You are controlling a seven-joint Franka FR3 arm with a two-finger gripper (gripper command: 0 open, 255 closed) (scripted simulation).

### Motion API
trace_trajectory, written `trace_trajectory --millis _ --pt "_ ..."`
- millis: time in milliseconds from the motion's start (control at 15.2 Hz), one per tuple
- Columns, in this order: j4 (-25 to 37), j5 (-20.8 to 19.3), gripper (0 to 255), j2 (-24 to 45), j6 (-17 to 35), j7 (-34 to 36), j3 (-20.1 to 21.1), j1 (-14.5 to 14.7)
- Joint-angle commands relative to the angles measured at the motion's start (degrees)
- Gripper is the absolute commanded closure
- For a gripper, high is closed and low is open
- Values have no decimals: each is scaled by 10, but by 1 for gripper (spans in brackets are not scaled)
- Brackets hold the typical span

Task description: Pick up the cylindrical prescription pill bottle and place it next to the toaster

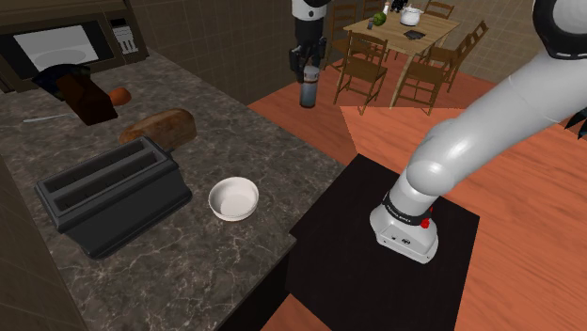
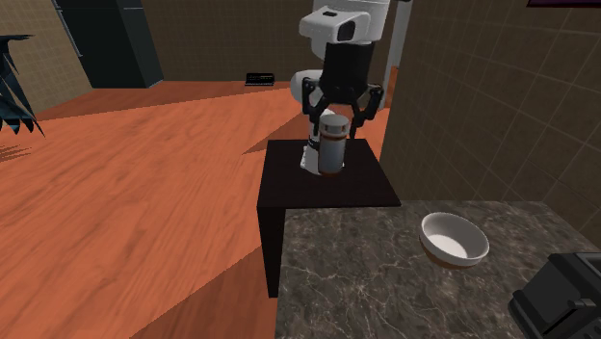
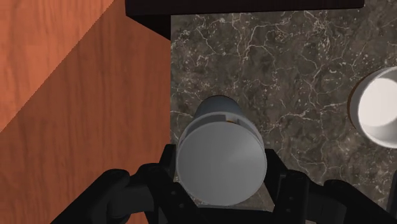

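One bottle sits clasped in the one tool. One bowl lies on the one bench, below and beside the tool. Farther from the tool are one toaster, one loaf and one microwave. Behind the tool stands one dining table; its chairs overlap too much to count.

We see a white arm built of smooth, rounded tubular links, with a dark band ringing the joint above its white base, small dark lettering just under that band and a red dot beside it. At its end we find an all-black gripper with chunky, angular fingers, joined to a white wrist housing.
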Motion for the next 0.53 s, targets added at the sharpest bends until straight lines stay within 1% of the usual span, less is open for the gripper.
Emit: trace_trajectory --millis 0,462 --pt "20 6 255 18 -3 19 13 8" --pt "126 17 255 120 -14 97 63 40"
